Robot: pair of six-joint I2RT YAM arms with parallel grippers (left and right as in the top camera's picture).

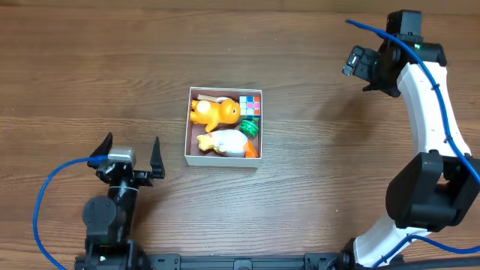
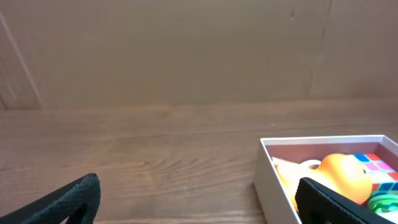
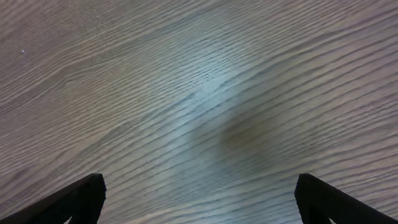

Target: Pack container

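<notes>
The container point(image 1: 187, 127), a shallow square box with thin white walls, sits at the table's middle. It holds an orange toy point(image 1: 215, 112), a white and orange toy point(image 1: 225, 142), a colourful cube point(image 1: 251, 103) and a green toy point(image 1: 250, 128). The left wrist view shows the container's white wall point(image 2: 264, 177), the orange toy point(image 2: 342, 174) and the cube point(image 2: 376, 165). My left gripper point(image 1: 127, 157) is open and empty, left of the container. My right gripper point(image 1: 358, 61) is open and empty, raised at the far right over bare wood point(image 3: 199, 124).
The wooden table point(image 1: 90, 67) lies all round the container. Blue cables run along both arms point(image 1: 442, 90). A brown wall point(image 2: 186, 50) stands behind the table in the left wrist view.
</notes>
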